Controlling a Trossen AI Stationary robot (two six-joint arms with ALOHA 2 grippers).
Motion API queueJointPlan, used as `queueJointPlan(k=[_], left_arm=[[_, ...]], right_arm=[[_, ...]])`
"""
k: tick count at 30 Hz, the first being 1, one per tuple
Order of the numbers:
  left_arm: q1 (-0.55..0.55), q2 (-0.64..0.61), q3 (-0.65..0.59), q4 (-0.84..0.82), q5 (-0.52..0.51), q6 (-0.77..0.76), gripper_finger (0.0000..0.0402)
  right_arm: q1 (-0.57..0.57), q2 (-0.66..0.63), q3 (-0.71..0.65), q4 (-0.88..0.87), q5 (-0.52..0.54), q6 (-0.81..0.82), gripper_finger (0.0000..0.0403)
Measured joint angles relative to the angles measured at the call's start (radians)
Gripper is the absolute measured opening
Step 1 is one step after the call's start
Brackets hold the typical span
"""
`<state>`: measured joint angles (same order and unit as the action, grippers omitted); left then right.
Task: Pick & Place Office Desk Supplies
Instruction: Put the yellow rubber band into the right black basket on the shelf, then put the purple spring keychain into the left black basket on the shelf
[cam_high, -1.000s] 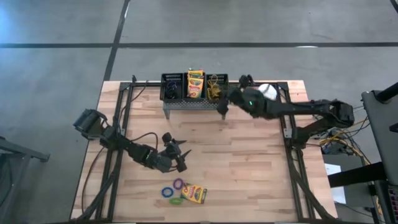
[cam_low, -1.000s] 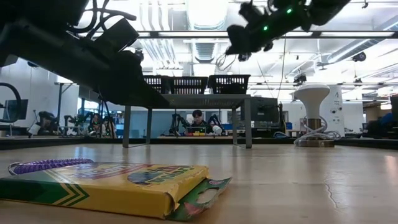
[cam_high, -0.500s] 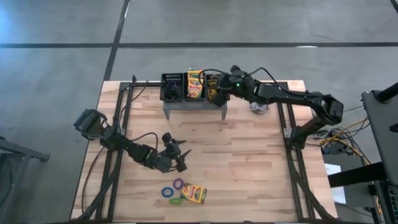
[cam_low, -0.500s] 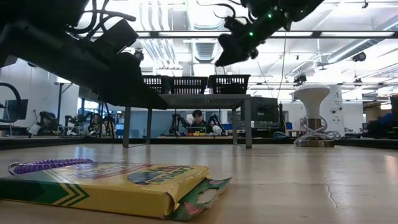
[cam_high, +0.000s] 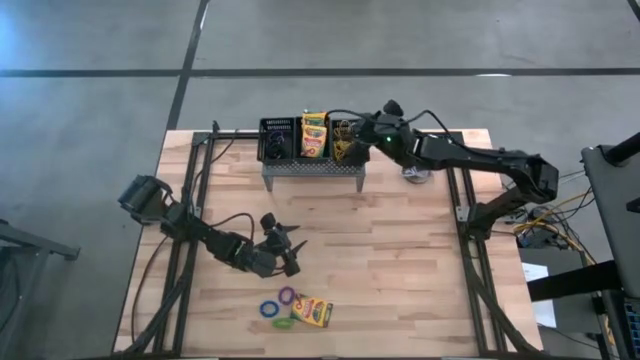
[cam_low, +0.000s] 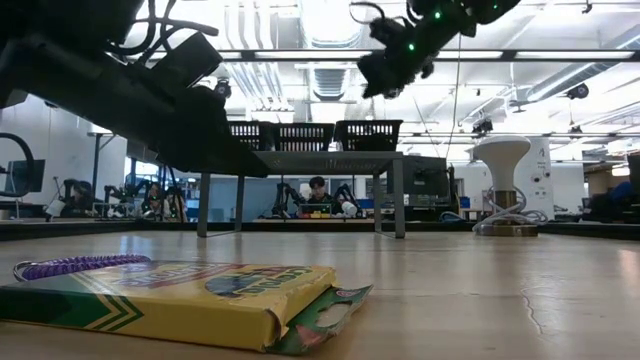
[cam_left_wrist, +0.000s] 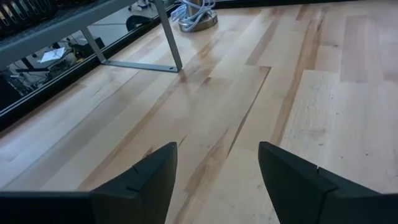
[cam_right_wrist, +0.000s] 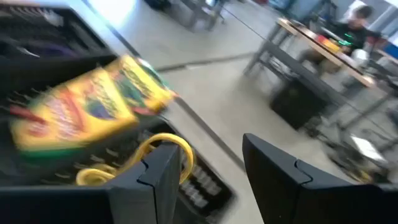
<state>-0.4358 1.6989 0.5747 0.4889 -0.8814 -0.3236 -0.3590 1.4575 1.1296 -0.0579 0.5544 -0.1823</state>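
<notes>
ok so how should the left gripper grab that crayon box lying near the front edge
The crayon box lies flat on the table, so come straight down and close across its two long edges. Keep off the open flap end and the purple loop by the other end. The left gripper is open and close by.

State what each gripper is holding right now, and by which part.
Nothing is held. The right gripper is open and empty above the right-hand mesh bin. The left gripper is open over bare table.
</notes>
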Motion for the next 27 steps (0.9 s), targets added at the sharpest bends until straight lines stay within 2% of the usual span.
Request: queueJointPlan(k=[2,3,9,12,16,19,23,27], left_arm=[[0.0,0.0,0.0,0.0,0.0,-0.011,0.0228],[0.0,0.0,0.0,-0.001,0.0,-0.015,0.0228],[0.002,0.0,0.0,-0.01,0.0,-0.018,0.0227],[0.004,0.0,0.0,-0.011,0.0,-0.018,0.0226],[0.004,0.0,0.0,-0.015,0.0,-0.018,0.0225],[0.004,0.0,0.0,-0.018,0.0,-0.025,0.0225],[0.004,0.0,0.0,-0.019,0.0,-0.026,0.0225],[0.004,0.0,0.0,-0.019,0.0,-0.026,0.0225]], right_arm=[[-0.017,0.0,-0.003,-0.029,0.001,-0.027,0.0165],[-0.026,-0.002,0.0,-0.062,-0.031,-0.027,0.0166],[-0.128,0.004,0.126,-0.351,-0.416,0.056,0.0206],[-0.167,0.013,0.188,-0.402,-0.524,0.062,0.0232],[-0.169,0.001,0.245,-0.422,-0.545,0.112,0.0252],[-0.147,-0.004,0.276,-0.511,-0.555,0.104,0.0255],[-0.138,0.0,0.316,-0.693,-0.644,0.07,0.0252],[-0.138,0.001,0.316,-0.691,-0.6,0.07,0.0247]])
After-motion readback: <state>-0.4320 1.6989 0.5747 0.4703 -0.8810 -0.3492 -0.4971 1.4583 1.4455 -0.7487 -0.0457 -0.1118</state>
